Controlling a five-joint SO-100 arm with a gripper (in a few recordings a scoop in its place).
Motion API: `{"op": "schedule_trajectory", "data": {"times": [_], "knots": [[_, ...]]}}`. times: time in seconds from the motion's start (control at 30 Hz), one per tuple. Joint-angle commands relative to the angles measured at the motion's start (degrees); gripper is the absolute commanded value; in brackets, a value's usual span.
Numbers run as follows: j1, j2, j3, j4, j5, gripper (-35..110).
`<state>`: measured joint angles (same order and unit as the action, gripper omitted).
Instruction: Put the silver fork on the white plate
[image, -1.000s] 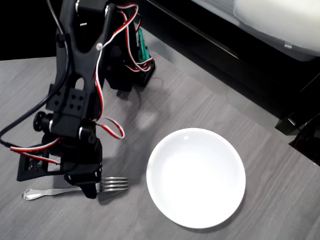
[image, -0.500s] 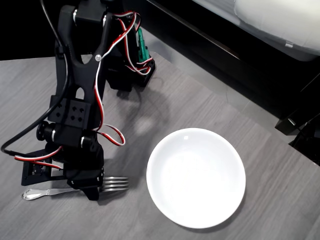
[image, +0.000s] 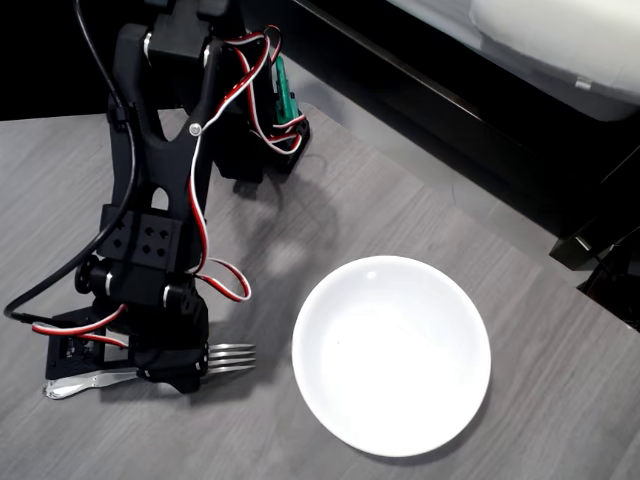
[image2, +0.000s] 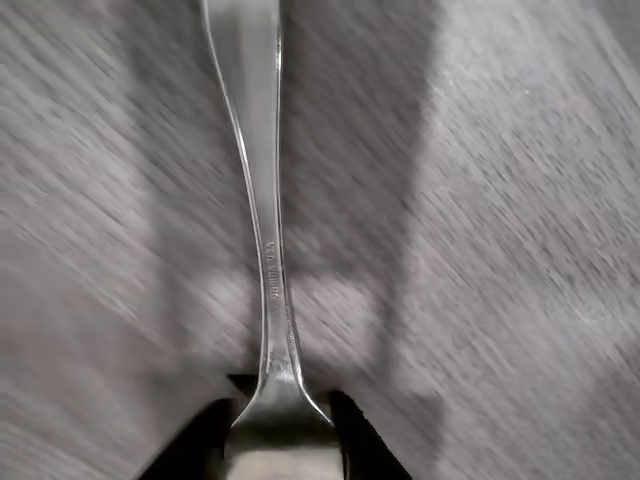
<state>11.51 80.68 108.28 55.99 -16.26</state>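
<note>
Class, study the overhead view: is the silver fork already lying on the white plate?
No, the silver fork lies on the grey table left of the white plate, apart from it.

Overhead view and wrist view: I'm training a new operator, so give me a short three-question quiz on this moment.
1. True or false: the silver fork lies on the white plate.
2. In the overhead view, the fork's tines point: A) toward the plate, B) away from the plate, C) toward the arm's base.
3. Fill in: the gripper is down over the fork's ____ , near the tines.

Key: 1 false, the fork is on the grey table, left of the plate. 2 A. 3 neck; the wrist view shows the handle running away from the camera.
</note>
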Motion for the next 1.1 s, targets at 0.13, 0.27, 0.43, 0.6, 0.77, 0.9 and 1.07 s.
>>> {"op": "schedule_trajectory", "data": {"times": [0.13, 0.27, 0.43, 0.6, 0.77, 0.9, 1.07], "knots": [[-0.18, 0.53, -1.76, -0.18, -0.62, 0], [-0.09, 2.55, -1.76, 0.62, -0.62, 0], [-0.26, 8.0, -1.76, 3.34, -0.79, 0], [-0.26, 15.82, -1.76, 6.24, -1.23, 0], [-2.02, 24.87, -1.76, 10.55, -1.14, 0], [-6.24, 31.9, -1.41, 14.06, 0.18, 0], [-15.21, 35.95, -1.32, 18.02, 4.39, 0]]}}
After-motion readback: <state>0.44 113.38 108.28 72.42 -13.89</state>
